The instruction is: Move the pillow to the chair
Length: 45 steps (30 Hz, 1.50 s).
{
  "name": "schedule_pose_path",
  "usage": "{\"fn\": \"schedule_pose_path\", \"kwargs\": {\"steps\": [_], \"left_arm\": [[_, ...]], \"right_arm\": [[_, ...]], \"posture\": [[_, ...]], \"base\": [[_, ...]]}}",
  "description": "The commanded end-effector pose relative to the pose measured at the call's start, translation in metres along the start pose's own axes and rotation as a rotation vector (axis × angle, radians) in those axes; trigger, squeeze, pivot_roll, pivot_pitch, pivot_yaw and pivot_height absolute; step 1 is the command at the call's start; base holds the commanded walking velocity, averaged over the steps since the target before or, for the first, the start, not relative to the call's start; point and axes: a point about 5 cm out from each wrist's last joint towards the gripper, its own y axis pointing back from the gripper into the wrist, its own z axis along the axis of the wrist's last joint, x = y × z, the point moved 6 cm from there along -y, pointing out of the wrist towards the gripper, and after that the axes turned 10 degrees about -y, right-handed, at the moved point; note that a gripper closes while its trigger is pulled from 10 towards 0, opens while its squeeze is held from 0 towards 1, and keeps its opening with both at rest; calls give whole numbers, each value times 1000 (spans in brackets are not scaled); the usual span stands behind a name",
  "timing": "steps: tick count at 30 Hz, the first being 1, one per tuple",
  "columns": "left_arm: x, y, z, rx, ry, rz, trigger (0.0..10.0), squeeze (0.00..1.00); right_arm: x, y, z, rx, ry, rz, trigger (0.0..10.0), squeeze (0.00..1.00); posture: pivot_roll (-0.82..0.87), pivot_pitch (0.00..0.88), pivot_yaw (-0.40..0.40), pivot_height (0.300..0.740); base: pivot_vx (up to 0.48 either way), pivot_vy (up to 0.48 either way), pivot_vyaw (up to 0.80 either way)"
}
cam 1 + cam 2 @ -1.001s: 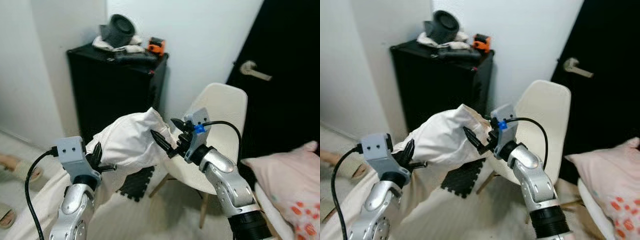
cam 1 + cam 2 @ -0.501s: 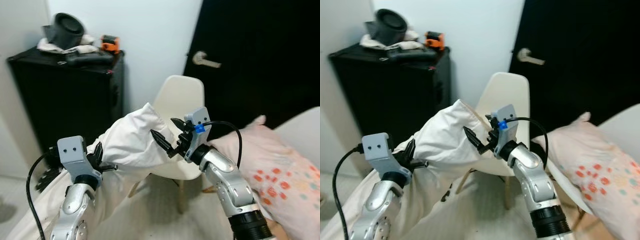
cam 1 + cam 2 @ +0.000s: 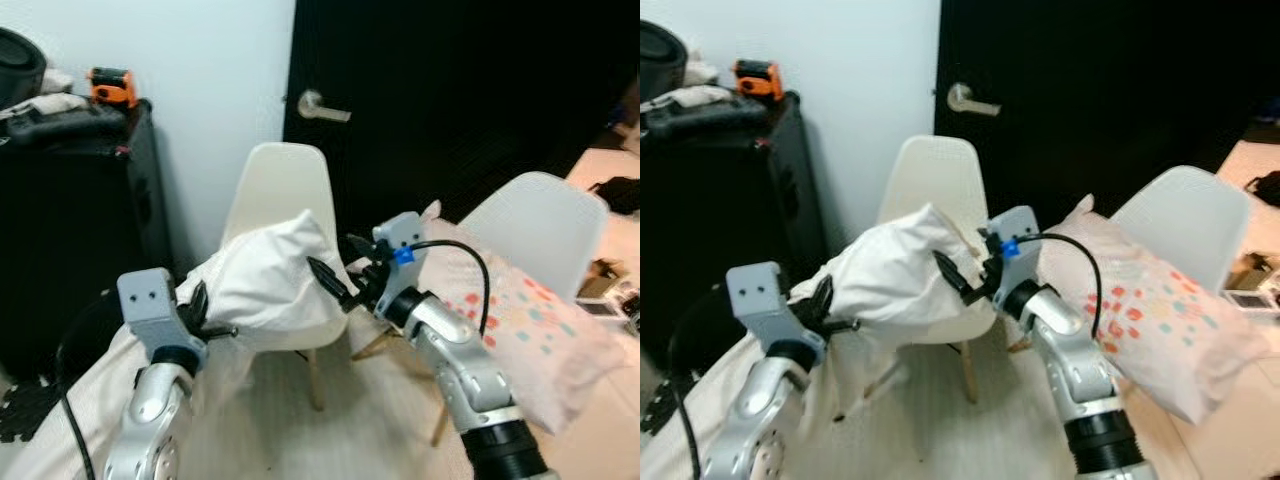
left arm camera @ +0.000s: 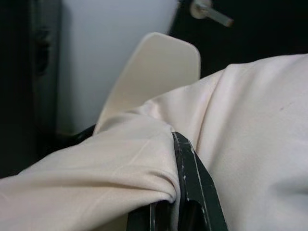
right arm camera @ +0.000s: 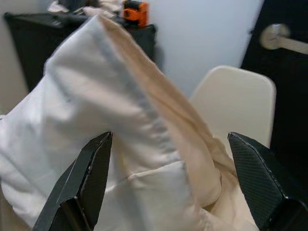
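Before a black door (image 3: pixel 470 90), the left gripper carries the pillow (image 3: pixel 265 285) toward the chair (image 3: pixel 275 185).

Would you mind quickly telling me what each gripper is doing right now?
Left gripper: shut on the white pillow, fabric pinched between its fingers.
Right gripper: open, fingers spread against the pillow's other end.

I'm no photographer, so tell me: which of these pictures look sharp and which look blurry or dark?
Both eye views are softly smeared, the patterned pillow most; the black door is near featureless. In the left wrist view the near white pillow and finger are fairly sharp. The right wrist view is evenly lit, its close fingers sharp.
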Motion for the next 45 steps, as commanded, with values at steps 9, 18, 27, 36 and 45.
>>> {"fn": "schedule_pose_path", "kwargs": {"steps": [9,18,27,36,45], "left_arm": [[-2,-1,28,-108,-64,-15,10000,0],[-4,-5,35,-126,-71,-29,10000,0],[-12,-5,38,-135,-89,-65,10000,0],[-18,-7,46,-155,-116,-89,10000,0],[-32,-11,57,-185,-179,-166,10000,0]], "right_arm": [[2,1,1,-16,-3,3,10000,0],[1,1,0,-8,3,-6,10000,0],[1,1,-3,3,-1,-8,10000,0],[0,0,-1,-9,-16,-16,10000,0],[0,-1,-3,13,18,-19,10000,0]], "posture": [[-31,0,-104,740],[-30,0,-101,740],[-31,0,-98,740],[-32,0,-98,740],[-32,0,-100,740]], "base": [[267,0,0],[480,0,0],[480,0,-588],[429,0,-157],[29,0,-344]]}}
